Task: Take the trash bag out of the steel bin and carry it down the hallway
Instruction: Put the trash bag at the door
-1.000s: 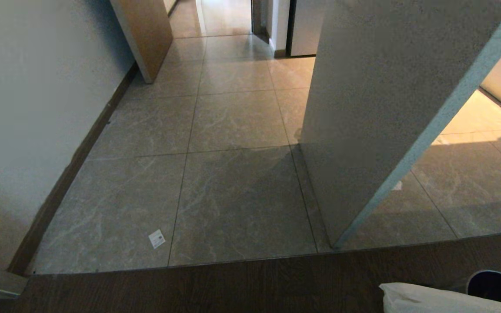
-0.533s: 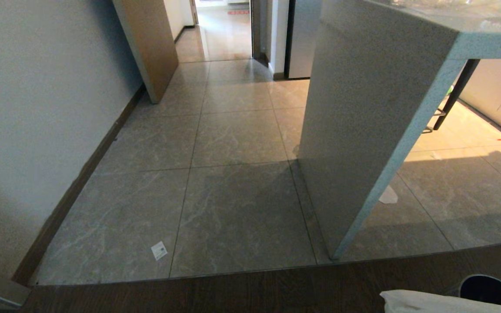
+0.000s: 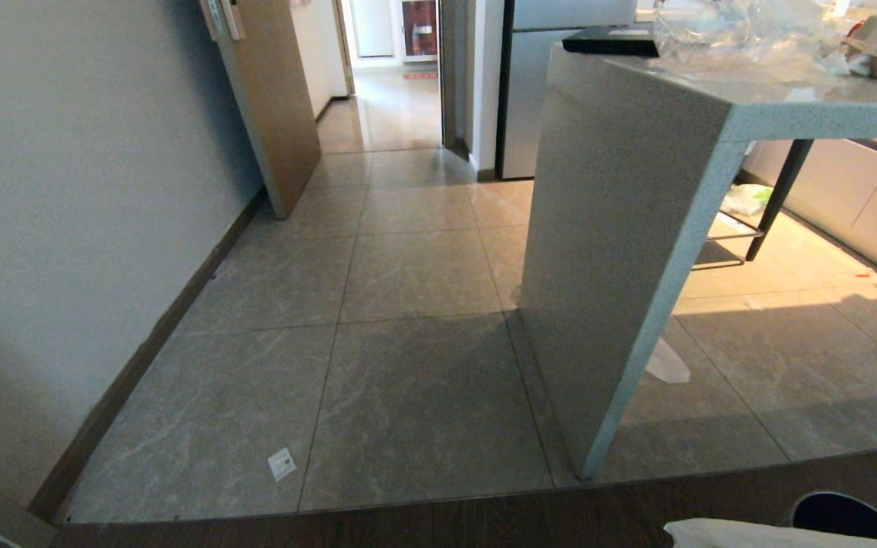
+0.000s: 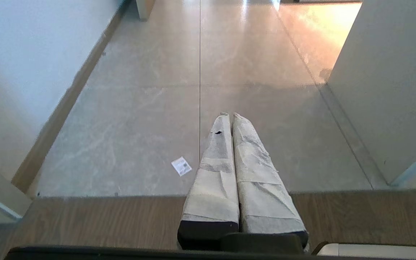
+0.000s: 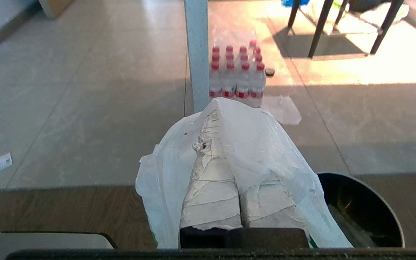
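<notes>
The right claw [image 5: 213,119] is pinching the thin translucent white plastic trash bag [image 5: 265,144] just beside the black-rimmed round steel bin [image 5: 363,209], while the empty left claw [image 4: 229,116] is resting closed.

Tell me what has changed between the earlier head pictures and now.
The head camera has tilted up, so the whole scene slid down the picture: the counter top with its clutter and more of the hallway came into view. Nothing on the floor moved. The right gripper stays shut on the trash bag beside the steel bin; the left gripper stays shut, empty.
</notes>
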